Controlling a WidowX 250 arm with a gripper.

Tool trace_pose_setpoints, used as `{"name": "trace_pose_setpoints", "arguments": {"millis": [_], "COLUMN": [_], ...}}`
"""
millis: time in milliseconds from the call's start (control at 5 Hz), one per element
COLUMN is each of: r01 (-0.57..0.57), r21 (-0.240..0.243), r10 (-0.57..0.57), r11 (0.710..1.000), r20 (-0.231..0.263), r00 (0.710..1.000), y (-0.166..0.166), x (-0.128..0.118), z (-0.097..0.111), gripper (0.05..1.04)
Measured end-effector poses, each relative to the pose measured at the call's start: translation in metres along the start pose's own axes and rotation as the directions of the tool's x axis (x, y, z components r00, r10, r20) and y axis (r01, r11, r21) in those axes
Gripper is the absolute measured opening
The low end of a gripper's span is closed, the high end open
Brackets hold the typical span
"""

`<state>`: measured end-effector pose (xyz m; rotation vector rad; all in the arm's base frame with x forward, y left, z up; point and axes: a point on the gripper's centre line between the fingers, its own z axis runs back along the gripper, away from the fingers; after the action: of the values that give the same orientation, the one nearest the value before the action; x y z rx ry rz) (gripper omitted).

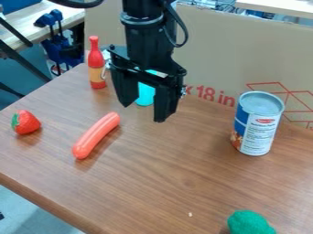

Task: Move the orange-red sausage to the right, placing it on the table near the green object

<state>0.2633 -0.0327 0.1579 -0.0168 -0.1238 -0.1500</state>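
Hanging over table [165, 183] | claw [144, 112] spread, near cyan object [145, 95], sausage [96, 135] | can [258, 123]: blue-white label [261, 133] | cardboard [223, 59]: red print [211, 94]

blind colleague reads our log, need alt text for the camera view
A robot's open, empty hand hangs over a wooden table, a cyan object behind it. Left are a toy sausage, a strawberry and an upright red bottle; a can stands right, something green at the bottom edge.

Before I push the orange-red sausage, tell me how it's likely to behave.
The sausage will probably roll sideways, since it is long and rounded and lies on its side on the table. Its smooth, shiny surface suggests it may slip in a loose grip. It looks like molded plastic, so it is probably light.
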Motion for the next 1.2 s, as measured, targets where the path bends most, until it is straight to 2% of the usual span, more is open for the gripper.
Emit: {"name": "trace_pose_setpoints", "arguments": {"millis": [200, 400, 600, 800, 1000, 1200], "r01": [-0.006, -0.041, -0.074, -0.103, -0.112, -0.162], "r21": [0.002, 0.044, 0.098, 0.138, 0.187, 0.186], "r10": [0.006, 0.044, 0.076, 0.104, 0.126, 0.173], "r11": [1.0, 0.998, 0.992, 0.985, 0.976, 0.969], "r20": [-0.021, -0.054, -0.015, -0.002, -0.063, -0.046], "r00": [1.0, 0.998, 0.997, 0.995, 0.99, 0.984], "y": [0.002, 0.03, 0.061, 0.083, 0.102, 0.123], "x": [-0.002, 0.005, 0.016, 0.02, 0.015, 0.018], "z": [-0.006, -0.023, -0.033, -0.046, -0.057, -0.062], "gripper": [1.007, 1.007, 1.007, 1.007, 1.007, 1.007]}}
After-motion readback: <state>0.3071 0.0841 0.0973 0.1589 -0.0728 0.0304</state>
